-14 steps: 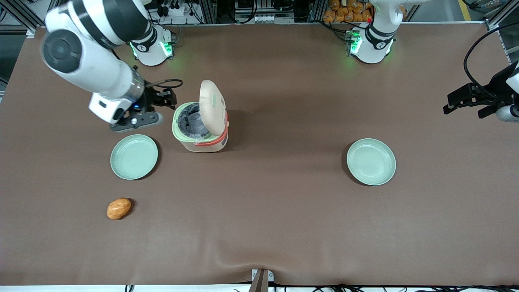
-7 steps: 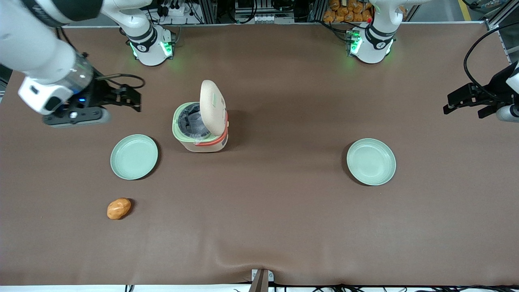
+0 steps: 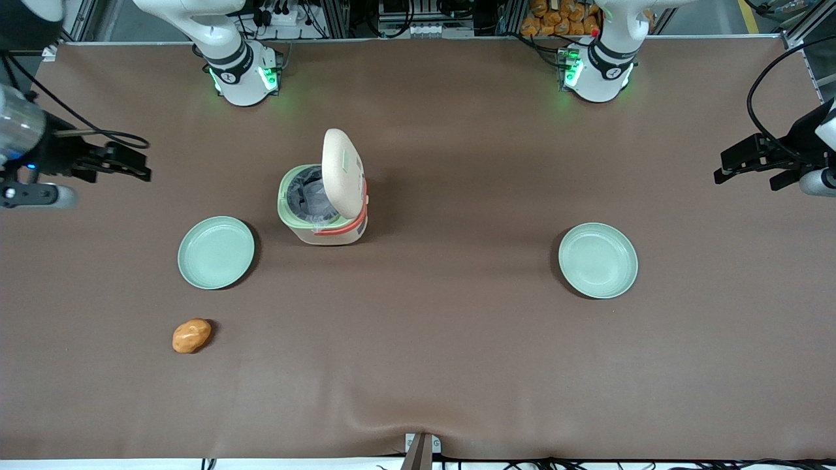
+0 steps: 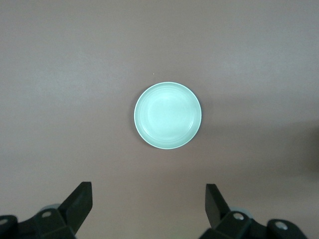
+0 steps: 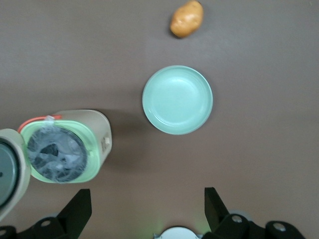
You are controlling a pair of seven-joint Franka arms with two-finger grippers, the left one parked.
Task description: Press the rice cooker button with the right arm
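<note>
The cream rice cooker [image 3: 324, 219] stands mid-table with its cream lid [image 3: 341, 171] swung upright and the foil-lined pot open. It also shows in the right wrist view [image 5: 65, 149], with the lid [image 5: 7, 172] at the frame edge. I can make out the pale green button on the lid in the front view. The right arm's black gripper [image 3: 138, 166] hangs open and empty above the table, well away from the cooker toward the working arm's end. In the right wrist view the gripper [image 5: 147, 194] has its fingers wide apart with nothing between them.
A pale green plate [image 3: 216, 252] lies beside the cooker, nearer the front camera, and shows in the right wrist view [image 5: 177, 99]. A potato [image 3: 191, 335] lies nearer the camera still. A second green plate [image 3: 597, 260] lies toward the parked arm's end.
The right arm has swung away from the cooker toward the working arm's end of the table. The lid has stayed open and upright.
</note>
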